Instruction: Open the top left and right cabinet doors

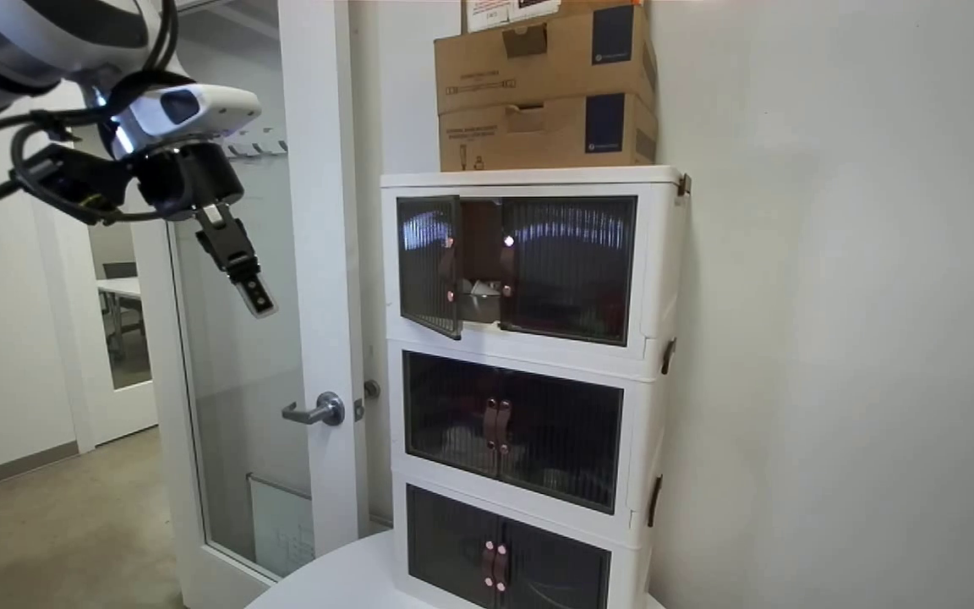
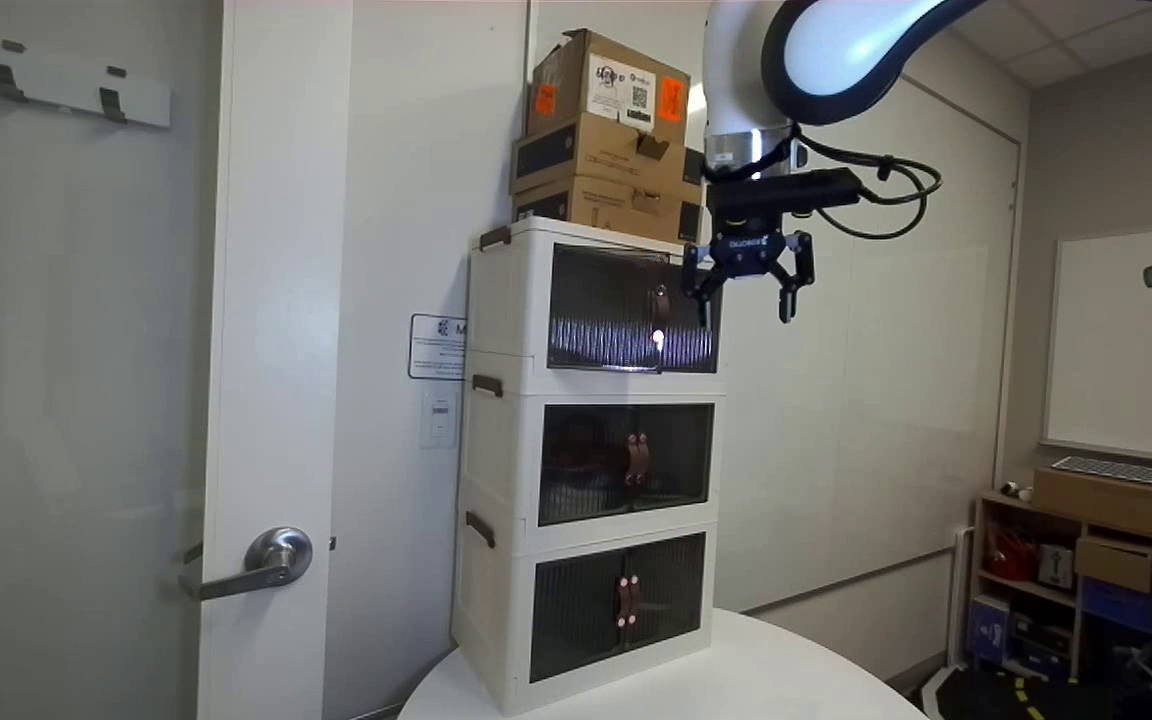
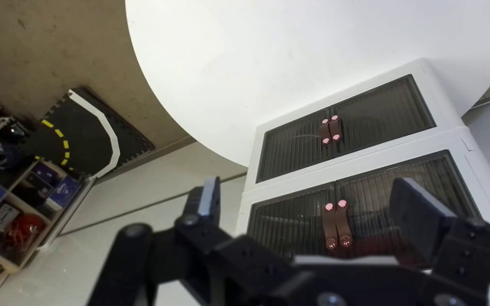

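Arm [image 1: 47,42]: white and black, entering at ten o'clock in an exterior view.
Gripper [image 2: 747,312]: spread, its two tips well apart; it hangs at nine o'clock of the white cabinet [image 1: 660,279], apart from it, pointing toward five.
Table [image 2: 786,680]: round, white, at six o'clock under the cabinet.
Top left door [image 1: 429,266]: dark, smoky, ribbed, on the highest tier; ajar, its three o'clock edge swung outward. A grey container [image 1: 480,306] with pale contents shows at its four o'clock.
Top right door [image 1: 567,271]: matching panel at three o'clock of its twin; looks flush with the frame.
Middle door pair [image 1: 529,440]: shut, at six o'clock of the top pair; in the wrist view it shows between the gripper's tips.
Bottom door pair [image 1: 529,562]: shut, lowest tier.
Cardboard boxes [image 2: 601,150]: three, stacked at twelve o'clock on the cabinet.
Room door [image 1: 246,381]: glass, white-framed, at the cabinet's nine o'clock, with a metal handle [image 1: 318,412].
Shelf [image 2: 1028,588]: farthest, at four o'clock in an exterior view.
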